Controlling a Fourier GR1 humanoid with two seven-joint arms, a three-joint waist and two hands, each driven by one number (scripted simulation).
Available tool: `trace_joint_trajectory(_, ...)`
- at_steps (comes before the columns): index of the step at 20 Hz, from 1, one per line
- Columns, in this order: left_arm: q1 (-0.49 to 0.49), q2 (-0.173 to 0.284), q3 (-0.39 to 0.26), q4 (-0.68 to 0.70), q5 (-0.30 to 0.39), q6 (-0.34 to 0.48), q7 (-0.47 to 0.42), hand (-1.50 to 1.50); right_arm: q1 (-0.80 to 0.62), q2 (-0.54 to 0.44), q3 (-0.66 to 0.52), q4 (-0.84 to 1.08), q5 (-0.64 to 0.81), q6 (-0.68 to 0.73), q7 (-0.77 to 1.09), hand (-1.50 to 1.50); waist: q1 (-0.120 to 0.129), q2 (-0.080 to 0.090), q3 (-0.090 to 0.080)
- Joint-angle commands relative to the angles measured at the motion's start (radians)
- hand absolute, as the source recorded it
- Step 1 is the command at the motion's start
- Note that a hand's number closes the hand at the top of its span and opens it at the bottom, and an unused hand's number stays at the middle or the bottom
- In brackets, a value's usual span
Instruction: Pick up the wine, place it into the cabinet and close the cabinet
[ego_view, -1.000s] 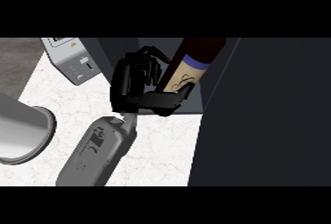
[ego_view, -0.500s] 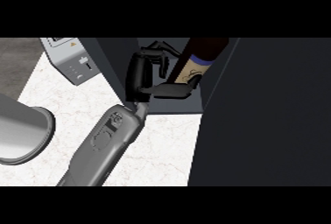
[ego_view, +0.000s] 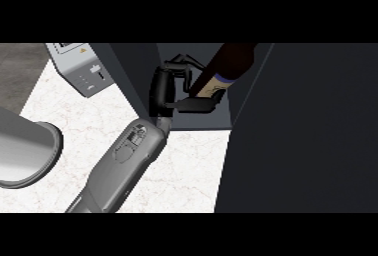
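Dark glass wine bottle (ego_view: 230, 62) looks glossy, with a cream paper label and blue band. Black hand (ego_view: 173, 87) reads as matt plastic; grey forearm (ego_view: 122, 165) is smooth, satin. Charcoal cabinet (ego_view: 303, 130) panels are matt and flat. White marble-look counter (ego_view: 81, 115) is smooth with faint veins. Grey round metal vessel (ego_view: 26, 150) at its left edge looks brushed.

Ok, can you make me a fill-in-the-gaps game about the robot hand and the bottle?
1. The hand is curled round the wine ____.
2. The wine bottle is inside the dark ____.
3. The counter under the forearm is ____ in colour.
4. The bottle's label is cream with a ____ band at its top.

Missing words: bottle; cabinet; white; purple
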Motion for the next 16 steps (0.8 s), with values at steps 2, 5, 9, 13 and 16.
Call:
trace_joint_trajectory(2, -0.036, 0.0, -0.003, 0.124, 0.082, 0.012, -0.087, 1.5, 0.034, 0.006, -0.039, -0.094, -0.093, 0.0, 0.021, -1.5, -0.008, 0.001, 0.0)
trace_joint_trajectory(5, -0.034, 0.0, -0.004, 0.162, 0.096, -0.008, -0.103, 1.5, 0.009, 0.018, 0.021, -0.068, -0.038, -0.018, 0.038, -1.5, -0.001, 0.0, 0.0)
trace_joint_trajectory(9, 0.014, 0.0, -0.061, 0.212, 0.123, -0.001, -0.167, 1.5, 0.051, 0.003, -0.035, -0.116, -0.105, 0.017, 0.035, -1.5, -0.006, 0.0, 0.0)
trace_joint_trajectory(13, -0.049, 0.0, -0.039, 0.352, 0.131, -0.009, -0.222, 1.5, -0.032, 0.018, 0.007, -0.03, -0.049, -0.013, 0.037, -1.5, -0.004, 0.002, 0.0)
trace_joint_trajectory(16, -0.034, 0.0, -0.029, 0.441, 0.139, -0.033, -0.311, 1.5, 0.021, 0.01, -0.02, -0.082, -0.096, 0.021, 0.029, -1.5, -0.013, 0.004, 0.0)
